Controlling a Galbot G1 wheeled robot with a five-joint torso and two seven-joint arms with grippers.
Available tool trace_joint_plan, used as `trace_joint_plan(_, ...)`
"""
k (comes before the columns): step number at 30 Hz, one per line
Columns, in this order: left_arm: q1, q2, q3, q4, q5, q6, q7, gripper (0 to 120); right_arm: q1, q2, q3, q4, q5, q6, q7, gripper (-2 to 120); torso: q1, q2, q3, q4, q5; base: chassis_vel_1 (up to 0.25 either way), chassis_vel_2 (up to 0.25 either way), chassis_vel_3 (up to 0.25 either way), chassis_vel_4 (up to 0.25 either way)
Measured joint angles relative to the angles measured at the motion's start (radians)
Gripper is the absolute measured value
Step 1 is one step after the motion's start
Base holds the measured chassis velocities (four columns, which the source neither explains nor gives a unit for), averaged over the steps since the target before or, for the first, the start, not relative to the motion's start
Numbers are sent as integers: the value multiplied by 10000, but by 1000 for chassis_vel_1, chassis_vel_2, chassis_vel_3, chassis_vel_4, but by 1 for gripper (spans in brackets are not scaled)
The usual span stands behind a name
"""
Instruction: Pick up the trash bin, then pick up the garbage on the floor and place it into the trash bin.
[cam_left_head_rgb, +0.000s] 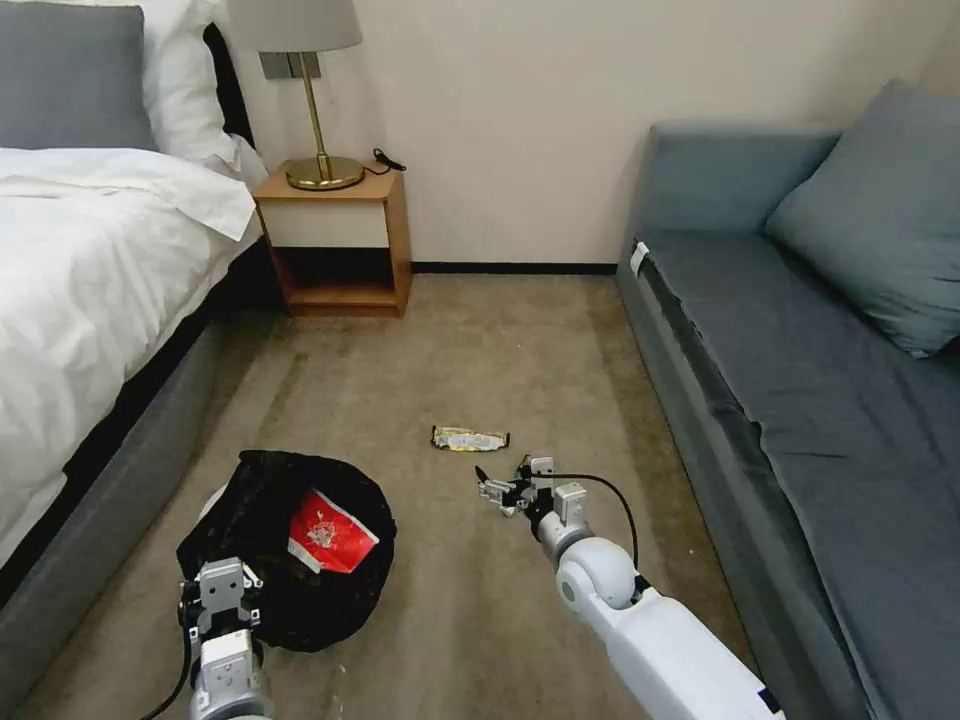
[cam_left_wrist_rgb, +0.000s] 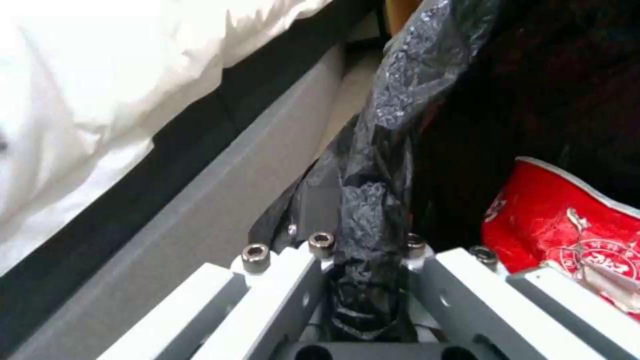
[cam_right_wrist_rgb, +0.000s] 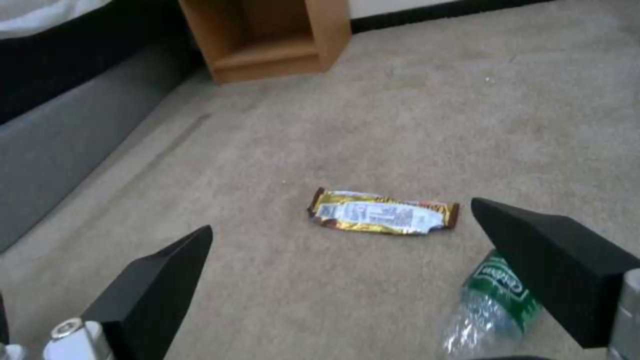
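Gripping the rim of the trash bin (cam_left_head_rgb: 290, 550), the left gripper (cam_left_head_rgb: 222, 590) is staying closest to the robot, and the left wrist view is showing its jaws clenched on the crinkled black bag (cam_left_wrist_rgb: 373, 210) that is folded over the rim. Inside the bin the red-and-white packet (cam_left_head_rgb: 330, 533) is lying already. A little farther, the right gripper (cam_left_head_rgb: 505, 488) is hovering low over the carpet (cam_left_head_rgb: 480, 340) with its fingers (cam_right_wrist_rgb: 153, 280) spread wide and holding nothing. The small clear bottle (cam_right_wrist_rgb: 493, 305) is lying just beside one finger, partly hidden by it. Beyond it, the gold-and-white snack wrapper (cam_left_head_rgb: 469, 438) is resting flat on the floor, near the gripper but not touching. I think the risk is this: the bottle is round and light, so a finger coming down off-centre could be pushing it away and making it roll. Also the left hold is mostly on thin plastic, which could be slipping.
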Motion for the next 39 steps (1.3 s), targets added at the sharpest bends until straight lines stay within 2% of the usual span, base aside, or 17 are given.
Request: trace_joint_plan(39, -453, 104, -18, 306, -124, 92, 8, 0, 228, -89, -412, -274, -269, 37, -359, 100, 1, 0, 0, 1, 0, -96, 98, 97, -99)
